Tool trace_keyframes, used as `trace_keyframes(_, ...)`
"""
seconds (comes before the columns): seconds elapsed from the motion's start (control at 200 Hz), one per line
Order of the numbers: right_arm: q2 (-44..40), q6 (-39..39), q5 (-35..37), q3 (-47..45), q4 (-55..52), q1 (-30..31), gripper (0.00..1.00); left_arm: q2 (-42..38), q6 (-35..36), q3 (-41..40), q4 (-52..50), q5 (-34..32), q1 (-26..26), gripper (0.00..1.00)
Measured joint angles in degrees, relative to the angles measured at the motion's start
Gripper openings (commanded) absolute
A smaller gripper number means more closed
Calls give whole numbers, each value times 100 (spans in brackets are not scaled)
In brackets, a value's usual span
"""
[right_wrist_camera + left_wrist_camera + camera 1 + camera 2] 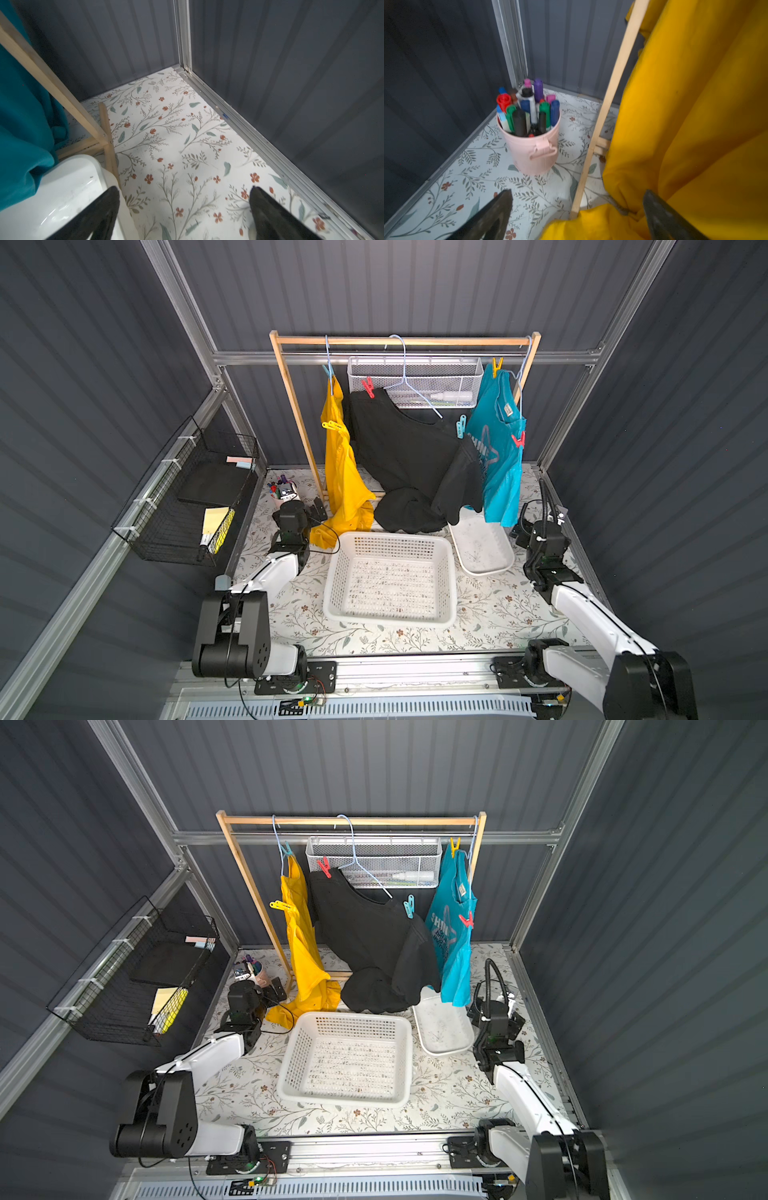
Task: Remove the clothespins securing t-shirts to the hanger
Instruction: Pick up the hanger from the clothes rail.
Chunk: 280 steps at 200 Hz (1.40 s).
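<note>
Pale wooden bar rack (405,341) at back. Hung there on thin light-blue wire hangers (404,364): limp black cloth t-shirt (407,448), mustard-yellow t-shirt (338,464), teal t-shirt (500,472), grey print creased, perhaps star. Pinned with six small plastic clothespins (368,388). Left gripper (577,192), right gripper (185,188) spread wide, empty; finger bases cut off.

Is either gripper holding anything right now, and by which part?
Nothing is held: the left gripper and the right gripper both stand open, gripping nothing.
</note>
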Motion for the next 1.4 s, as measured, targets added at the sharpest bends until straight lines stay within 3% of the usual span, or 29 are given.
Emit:
trace_keyframes(0.295,-551,437,-212,804,-2199,0,99,-157,-142,1198,-1532,-17,0,100)
trace_keyframes(0.53,-706,557,-909,1357,-3477,-2,99,-490,-120,1141,-1764,529,0,100)
trace_keyframes(0.745,-1014,538,-1064,1740,-4022,-4,99,-428,103,1716,-2306,1172,0,100)
trace_keyframes(1.076,-1650,428,-1486,2260,-4522,-4,99,-1027,291,1746,-2793,1906,0,100)
trace_keyframes(1.401,-2387,118,-2651,2267,-4710,-4,99,-1290,223,1989,-2983,2503,0,100)
